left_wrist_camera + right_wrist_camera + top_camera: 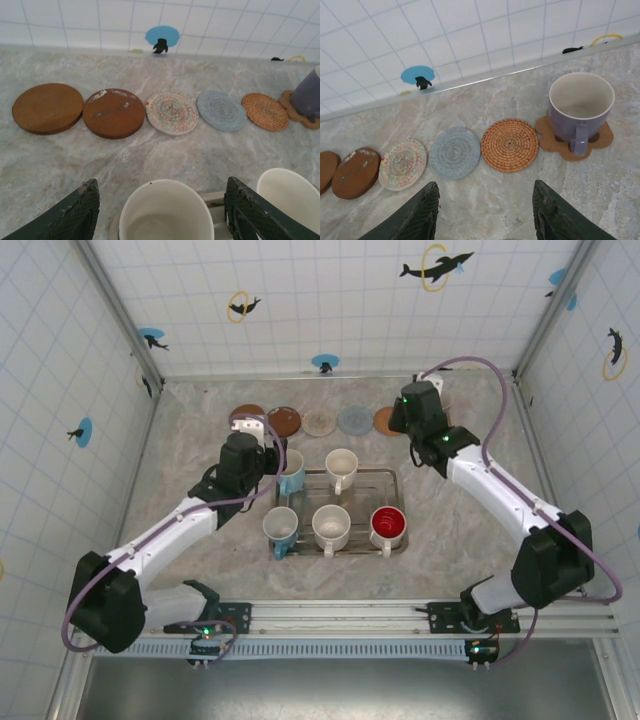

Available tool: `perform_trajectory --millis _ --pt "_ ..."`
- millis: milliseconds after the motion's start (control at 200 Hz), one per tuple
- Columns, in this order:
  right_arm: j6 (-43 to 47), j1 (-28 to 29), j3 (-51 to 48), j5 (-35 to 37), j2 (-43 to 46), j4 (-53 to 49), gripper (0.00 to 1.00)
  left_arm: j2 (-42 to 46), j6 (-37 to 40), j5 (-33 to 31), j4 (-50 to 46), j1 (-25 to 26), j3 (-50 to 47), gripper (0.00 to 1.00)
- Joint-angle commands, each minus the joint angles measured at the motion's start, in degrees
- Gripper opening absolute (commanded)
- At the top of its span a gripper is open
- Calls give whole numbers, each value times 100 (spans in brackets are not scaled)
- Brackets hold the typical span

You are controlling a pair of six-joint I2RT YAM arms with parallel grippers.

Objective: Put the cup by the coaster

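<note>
My left gripper (162, 212) stands open above a cup (166, 212) that is white inside and pale blue outside. This cup (293, 475) sits at the tray's back left corner. A row of round coasters lies beyond it: two brown wooden ones (47, 107), a multicoloured woven one (172, 112), a blue one (221, 110) and an orange rattan one (264, 111). My right gripper (485, 220) hangs open and empty over bare table in front of the rattan coaster (510, 145). A purple cup (580, 107) stands on a flower-shaped coaster (551, 141).
The metal tray (392, 476) at mid-table also holds a white cup (342, 466), a blue cup (281, 527), another white cup (331, 525) and a red cup (388, 525). Tiled walls close in the back and both sides.
</note>
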State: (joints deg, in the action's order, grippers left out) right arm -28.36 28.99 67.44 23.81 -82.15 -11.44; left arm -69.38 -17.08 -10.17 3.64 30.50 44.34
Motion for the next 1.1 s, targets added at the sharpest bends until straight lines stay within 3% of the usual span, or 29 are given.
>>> perform_trajectory --millis 0,115,295,601,856,1096 --pt "-316 10 -501 415 338 686 51 -113 -78 -358 -446 26 357 66" --pt "-361 19 -910 451 562 959 51 -195 -58 -445 -830 26 515 67" --pt "-293 -7 -1089 734 719 836 51 -355 -74 182 -1620 26 997 67" --pt "-335 -111 -1480 538 893 1199 53 -539 -257 326 -2589 35 1204 66" --pt "-425 -254 -1721 364 1032 1364 53 -533 -379 244 -3065 173 1081 65" --pt "-469 -288 -1765 198 1111 1373 53 -637 -422 422 -2903 271 999 65"
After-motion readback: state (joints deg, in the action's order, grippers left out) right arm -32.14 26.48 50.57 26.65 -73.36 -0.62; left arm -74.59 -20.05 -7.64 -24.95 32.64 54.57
